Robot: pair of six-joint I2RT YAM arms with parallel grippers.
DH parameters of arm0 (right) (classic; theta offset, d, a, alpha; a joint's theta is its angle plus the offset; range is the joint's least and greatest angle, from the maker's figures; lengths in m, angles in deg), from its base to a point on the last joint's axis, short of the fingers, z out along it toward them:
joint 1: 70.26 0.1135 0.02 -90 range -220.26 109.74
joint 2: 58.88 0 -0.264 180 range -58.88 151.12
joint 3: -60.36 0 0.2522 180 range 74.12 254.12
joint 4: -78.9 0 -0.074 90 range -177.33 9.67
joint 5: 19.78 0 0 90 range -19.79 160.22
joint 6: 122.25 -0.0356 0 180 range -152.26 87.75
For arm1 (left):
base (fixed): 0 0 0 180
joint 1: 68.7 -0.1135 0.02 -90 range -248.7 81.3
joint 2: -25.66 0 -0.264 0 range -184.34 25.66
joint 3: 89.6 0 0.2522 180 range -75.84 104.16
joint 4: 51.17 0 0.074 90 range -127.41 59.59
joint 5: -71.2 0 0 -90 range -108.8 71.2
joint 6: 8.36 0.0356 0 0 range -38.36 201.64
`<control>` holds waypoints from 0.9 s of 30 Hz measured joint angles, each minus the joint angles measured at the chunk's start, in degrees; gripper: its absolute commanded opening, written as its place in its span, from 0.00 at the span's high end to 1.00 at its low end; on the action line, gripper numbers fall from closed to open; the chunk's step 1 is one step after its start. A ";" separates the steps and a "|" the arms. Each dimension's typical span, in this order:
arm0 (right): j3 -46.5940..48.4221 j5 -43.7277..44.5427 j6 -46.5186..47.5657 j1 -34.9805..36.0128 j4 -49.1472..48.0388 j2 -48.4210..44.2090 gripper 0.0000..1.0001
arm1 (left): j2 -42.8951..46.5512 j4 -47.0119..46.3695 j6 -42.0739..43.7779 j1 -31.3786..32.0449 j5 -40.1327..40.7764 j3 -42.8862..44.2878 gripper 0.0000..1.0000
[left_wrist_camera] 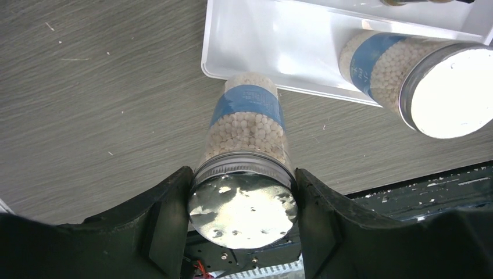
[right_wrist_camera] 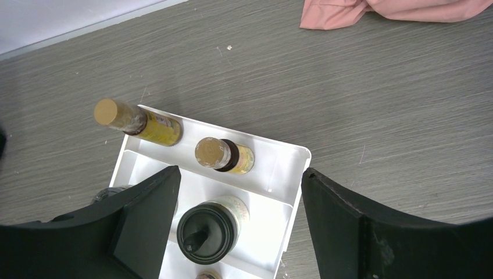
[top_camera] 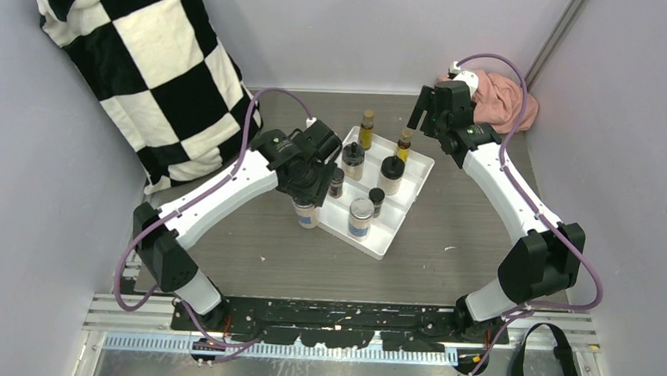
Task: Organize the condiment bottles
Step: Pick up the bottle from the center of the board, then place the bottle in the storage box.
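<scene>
My left gripper (top_camera: 310, 189) is shut on a pale-bead jar with a silver lid and blue label (top_camera: 306, 213). In the left wrist view both fingers (left_wrist_camera: 168, 203) press the jar's lid (left_wrist_camera: 244, 206), and its base is clear of the table at the white tray's left edge (left_wrist_camera: 261, 78). A matching silver-lid jar (left_wrist_camera: 407, 75) stands in the tray (top_camera: 406, 211). Also in the tray are two slim yellow bottles (right_wrist_camera: 145, 125) (right_wrist_camera: 224, 156), two black-lidded jars (top_camera: 391, 174) (top_camera: 353, 159) and two small dark bottles (top_camera: 337, 182) (top_camera: 376, 199). My right gripper (right_wrist_camera: 238, 174) is open and empty above the tray's far end.
A black-and-white checkered blanket (top_camera: 139, 57) lies at the back left, reaching the table. A pink cloth (top_camera: 503, 98) is bunched at the back right corner. Grey walls close in on three sides.
</scene>
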State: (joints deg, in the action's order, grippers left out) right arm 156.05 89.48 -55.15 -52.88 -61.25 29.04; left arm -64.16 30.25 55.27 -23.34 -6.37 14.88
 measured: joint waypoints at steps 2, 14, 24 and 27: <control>0.00 0.04 0.00 0.00 0.00 -0.02 0.18 | -1.05 -0.09 0.28 0.00 0.20 0.70 1.00; 0.00 0.63 0.02 -0.26 -0.44 -0.02 0.18 | -5.88 -1.38 1.88 0.00 1.38 3.50 1.00; 0.00 1.07 0.02 -0.83 -0.81 -0.02 0.18 | -6.64 -1.75 2.78 0.00 1.77 4.17 1.00; 0.00 1.16 0.02 -1.01 -0.81 -0.02 0.18 | -7.10 -1.77 2.84 0.00 1.90 4.85 1.00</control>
State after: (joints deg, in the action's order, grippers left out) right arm 156.05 90.64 -55.13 -53.88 -62.06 29.01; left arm -71.27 28.48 58.11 -23.34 -4.47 19.73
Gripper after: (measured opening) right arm 0.822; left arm 0.603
